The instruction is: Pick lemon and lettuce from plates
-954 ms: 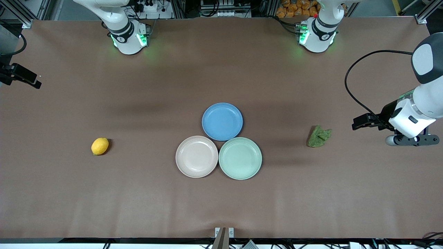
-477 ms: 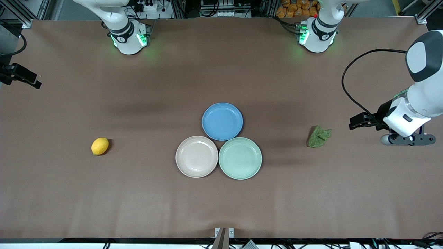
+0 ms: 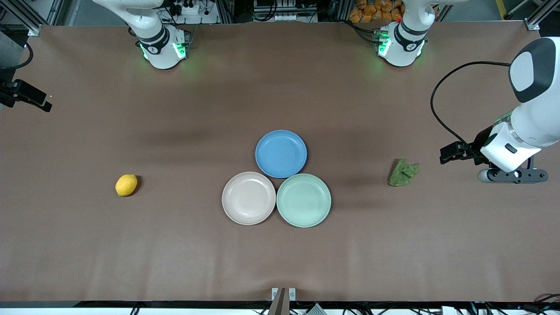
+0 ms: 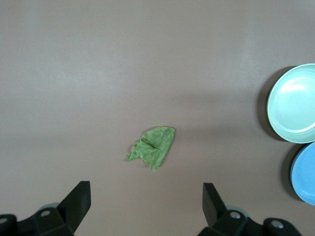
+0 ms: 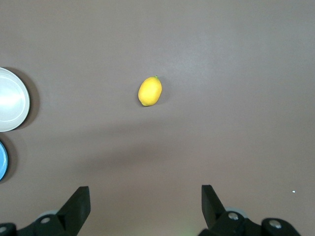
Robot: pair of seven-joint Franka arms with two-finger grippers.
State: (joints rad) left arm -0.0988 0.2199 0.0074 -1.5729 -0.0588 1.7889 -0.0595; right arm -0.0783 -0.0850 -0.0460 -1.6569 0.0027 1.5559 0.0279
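The yellow lemon (image 3: pixel 126 185) (image 5: pixel 150 91) lies on the bare table toward the right arm's end. The wrinkly green lettuce (image 3: pixel 403 172) (image 4: pixel 152 147) lies on the bare table toward the left arm's end. The beige-pink plate (image 3: pixel 248 197) and the mint green plate (image 3: pixel 303 200) sit side by side mid-table, with nothing on them. My left gripper (image 3: pixel 512 176) (image 4: pixel 145 187) hangs open over the table beside the lettuce, apart from it. My right gripper (image 5: pixel 142 189) is open above the table near the lemon, holding nothing; only a dark part of that hand shows at the front view's edge.
A blue plate (image 3: pixel 281 153) with nothing on it touches both other plates, farther from the front camera. A black cable (image 3: pixel 442 118) loops from the left arm. Brown table surface stretches between the plates and each item.
The left arm has shifted a little toward the lettuce. The right arm, lemon, lettuce and plates have stayed put.
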